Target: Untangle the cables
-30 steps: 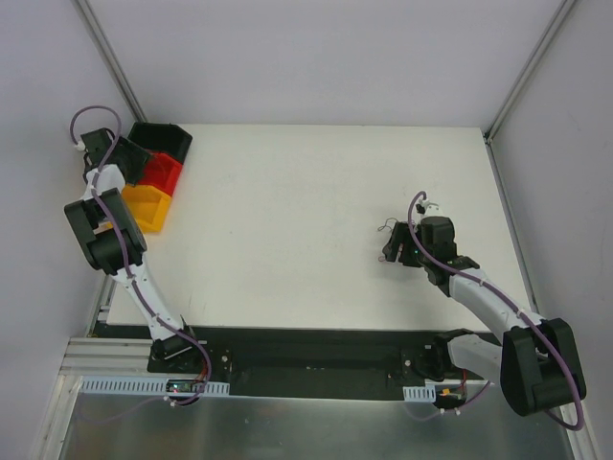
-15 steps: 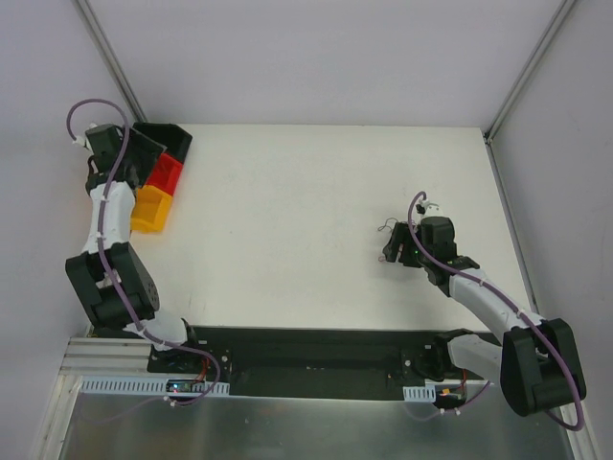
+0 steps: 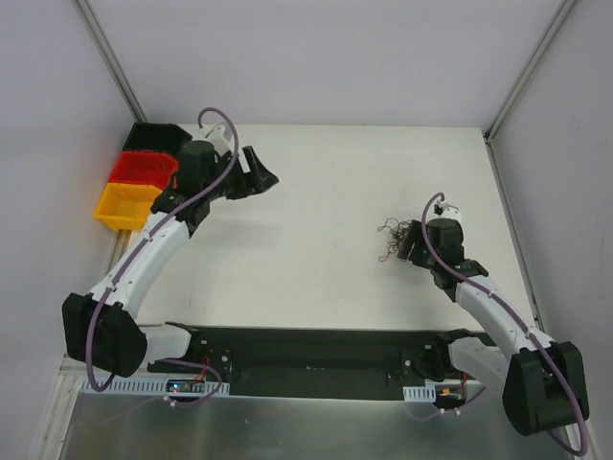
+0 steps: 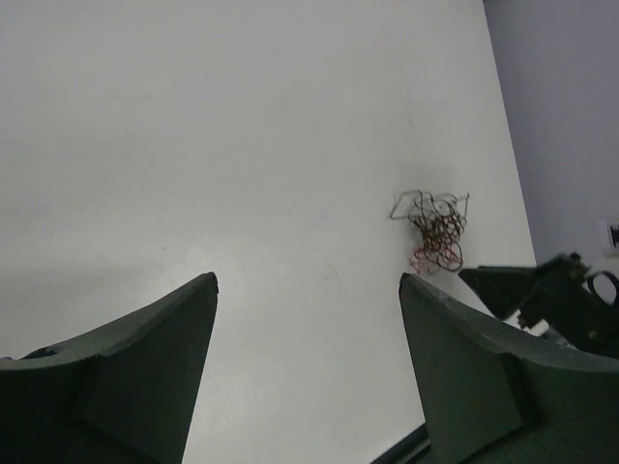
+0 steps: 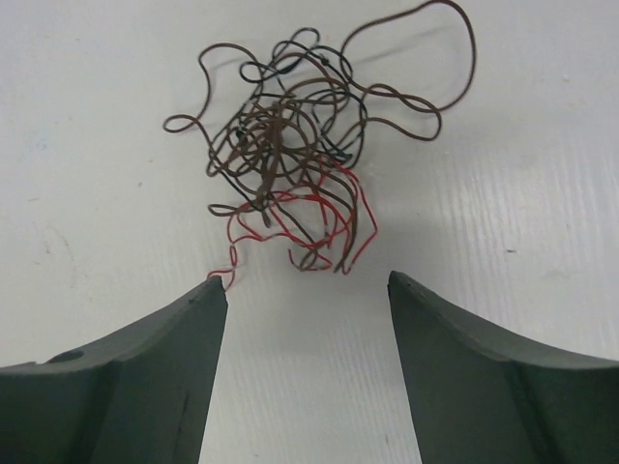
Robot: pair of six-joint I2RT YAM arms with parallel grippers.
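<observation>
Brown, black and red cables (image 5: 290,164) lie tangled on the white worktop (image 3: 316,240), just ahead of my right fingers (image 5: 126,387), spread empty; my left fingers (image 4: 116,377), well away from them, spread empty too.

place: robot lab test cell | surface: bare white tabletop (image 3: 316,192) boxed in by plain pale walls (image 3: 316,57) | frame: aluminium post (image 3: 110,62) at far-left corner | rig: left arm (image 3: 158,251) and right arm (image 3: 488,307) bolted to black plate (image 3: 306,350) along near edge | storage: black, red, yellow parts bins (image 3: 144,177) at far-left corner
</observation>
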